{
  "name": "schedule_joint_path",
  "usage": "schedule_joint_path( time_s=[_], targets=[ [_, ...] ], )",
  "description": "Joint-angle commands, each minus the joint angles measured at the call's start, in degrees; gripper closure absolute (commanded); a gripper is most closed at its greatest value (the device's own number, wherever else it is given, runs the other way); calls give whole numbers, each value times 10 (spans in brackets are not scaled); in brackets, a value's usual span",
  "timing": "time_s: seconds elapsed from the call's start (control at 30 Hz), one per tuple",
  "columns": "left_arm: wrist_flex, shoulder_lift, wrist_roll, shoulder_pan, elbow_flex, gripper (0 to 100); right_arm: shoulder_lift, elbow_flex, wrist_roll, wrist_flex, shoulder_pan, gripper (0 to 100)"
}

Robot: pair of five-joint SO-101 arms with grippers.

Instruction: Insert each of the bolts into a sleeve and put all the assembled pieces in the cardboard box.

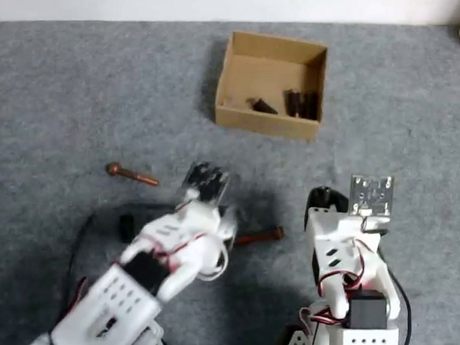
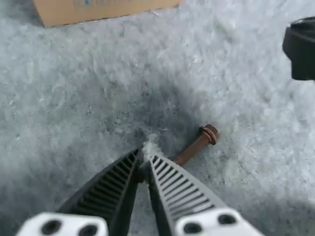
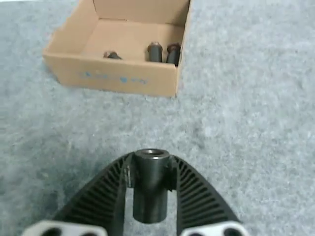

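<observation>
The left gripper (image 2: 146, 158) is shut and empty above the bolt (image 2: 194, 145), lower centre; it should grip the bolt, then lift level toward the sleeve (image 3: 150, 194) clamped in the right gripper (image 3: 150, 162).

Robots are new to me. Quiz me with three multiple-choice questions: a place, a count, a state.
1. Where is the cardboard box? A) beyond both tools B) between the tools C) under a tool
2. How many bolts are outside it? A) none B) two C) five
3. The right tool is: A) open B) shut on a sleeve C) shut on a bolt

A: it sits past both tools.
B: the left bolt, plus the bolt at the left tool.
B: it clamps the dark sleeve.
</observation>
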Motion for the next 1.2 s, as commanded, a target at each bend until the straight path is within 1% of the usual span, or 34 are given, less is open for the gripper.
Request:
schedule_joint_path(
  time_s=[0.0, 0.07, 0.13, 0.27, 0.33, 0.47, 0.63, 0.83, 1.0, 1.17],
  targets=[
    [3, 128, -112, 14, -91, 993, -7, -2, 8, 0, 8, 995],
    [2, 182, -181, 15, -107, 993, -8, -1, 11, 0, 8, 995],
    [-1, 228, -228, 19, -119, 993, -9, 0, 29, 0, 16, 995],
    [-5, 294, -243, 43, -145, 992, -11, 0, 32, -2, 56, 995],
    [-15, 320, -248, 52, -159, 972, -7, 0, 34, -1, 71, 995],
    [-33, 367, -346, 55, -191, 855, -10, 18, 36, -2, 95, 995],
    [-30, 429, -404, 83, -232, 858, -12, 28, 33, -14, 110, 995],
    [40, 450, -438, 147, -259, 864, -12, 29, 32, -29, 119, 995],
    [38, 463, -446, 153, -258, 863, -12, 30, 32, -29, 119, 995],
    [38, 530, -447, 159, -276, 863, -12, 40, 32, -30, 119, 995]
  ],
)
